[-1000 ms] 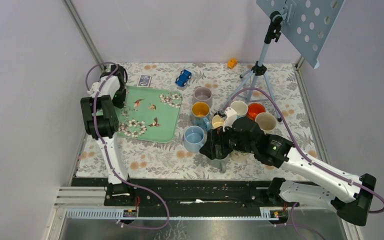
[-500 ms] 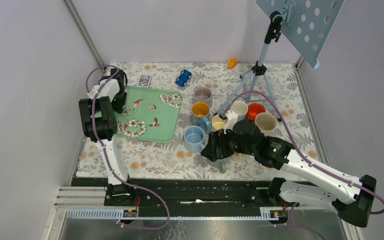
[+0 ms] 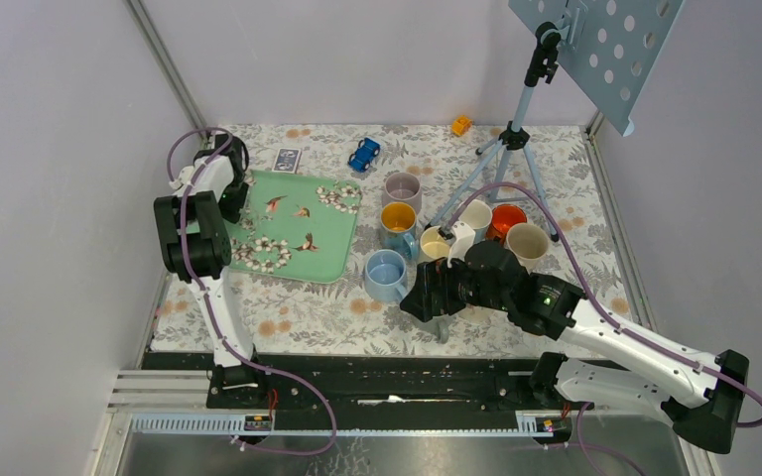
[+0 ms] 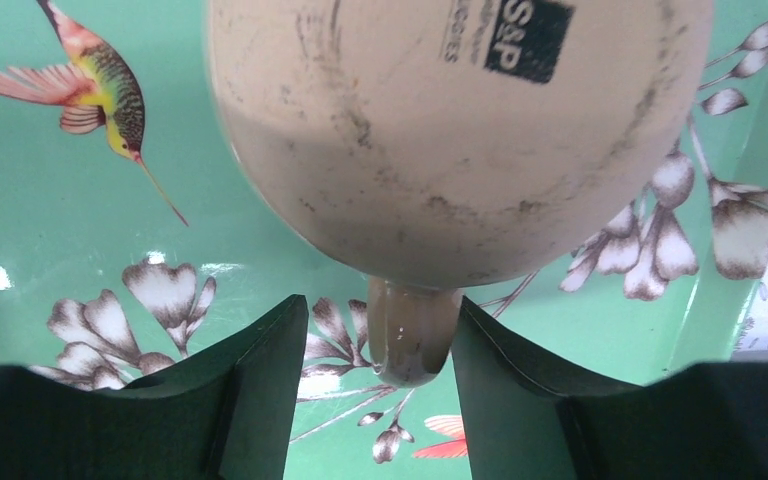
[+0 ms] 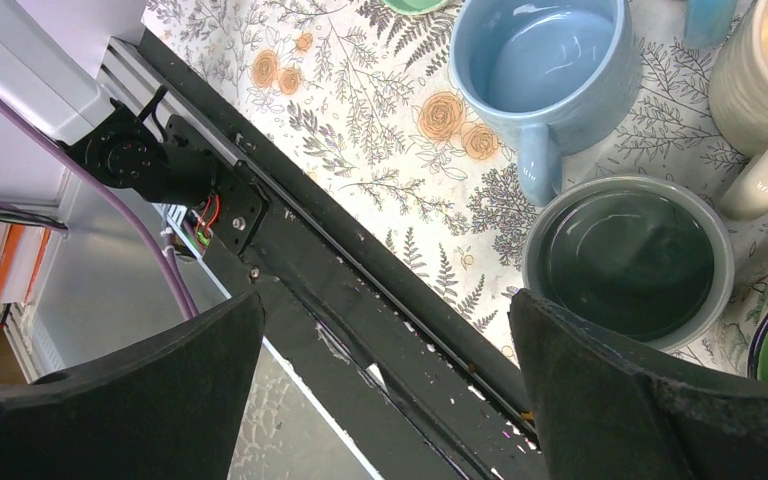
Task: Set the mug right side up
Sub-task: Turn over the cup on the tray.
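Note:
A beige mug (image 4: pixel 460 130) stands upside down on the green bird-patterned tray (image 4: pixel 50 220), its stamped base facing the left wrist camera. Its handle (image 4: pixel 415 335) sticks out between my left gripper's (image 4: pixel 380 380) fingers. The right finger touches the handle and a gap shows on the left side, so the jaws are open around it. In the top view the left gripper (image 3: pixel 228 198) hangs over the tray's (image 3: pixel 308 243) left end and hides the mug. My right gripper (image 5: pixel 385 390) is wide open and holds nothing, over the table's near edge beside a dark grey mug (image 5: pixel 628 262).
Several upright mugs cluster mid-table: light blue (image 3: pixel 385 275), yellow-lined (image 3: pixel 398 220), mauve (image 3: pixel 402 188), white (image 3: pixel 474 213), orange (image 3: pixel 508 218), cream (image 3: pixel 528 241). A tripod stand (image 3: pixel 511 149) rises behind them. A blue toy car (image 3: pixel 363 154), an orange toy (image 3: pixel 461 125) and a card box (image 3: pixel 286 159) lie at the back.
The left arm's elbow has drifted slightly left while its gripper stays over the tray's left end. The right arm has shifted slightly toward the near edge.

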You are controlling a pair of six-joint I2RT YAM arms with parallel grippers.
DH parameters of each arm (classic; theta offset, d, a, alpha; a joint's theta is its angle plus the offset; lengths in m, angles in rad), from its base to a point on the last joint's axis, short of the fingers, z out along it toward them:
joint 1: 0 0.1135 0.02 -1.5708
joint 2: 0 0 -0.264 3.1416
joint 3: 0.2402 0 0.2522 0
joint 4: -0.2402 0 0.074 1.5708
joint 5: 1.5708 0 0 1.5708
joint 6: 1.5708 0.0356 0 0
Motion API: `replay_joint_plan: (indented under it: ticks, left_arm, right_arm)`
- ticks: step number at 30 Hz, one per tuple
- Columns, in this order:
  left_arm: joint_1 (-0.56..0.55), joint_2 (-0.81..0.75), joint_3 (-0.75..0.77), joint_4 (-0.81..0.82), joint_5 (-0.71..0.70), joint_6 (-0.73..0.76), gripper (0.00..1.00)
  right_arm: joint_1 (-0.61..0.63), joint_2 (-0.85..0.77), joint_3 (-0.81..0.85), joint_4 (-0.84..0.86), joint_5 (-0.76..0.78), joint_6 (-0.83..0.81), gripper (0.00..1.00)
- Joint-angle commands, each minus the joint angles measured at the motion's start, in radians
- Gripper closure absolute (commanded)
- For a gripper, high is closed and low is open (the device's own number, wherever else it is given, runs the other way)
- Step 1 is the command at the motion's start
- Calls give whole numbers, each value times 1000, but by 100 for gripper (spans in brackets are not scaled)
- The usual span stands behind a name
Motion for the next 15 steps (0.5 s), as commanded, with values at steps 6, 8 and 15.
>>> replay_joint_plan:
  ticks: [6,8,15]
  left_arm:
    - [20,-55,84,18,-17,34,43]
    - [22,-53,89,18,-16,34,43]
    - [27,-44,96,18,-3,32,48]
  right_arm:
    - [-9,-12,1,35,1,10,0]
    - [-8,-9,-1,37,-1,10,0]
    - [-9,-6,-1,37,1,9,0]
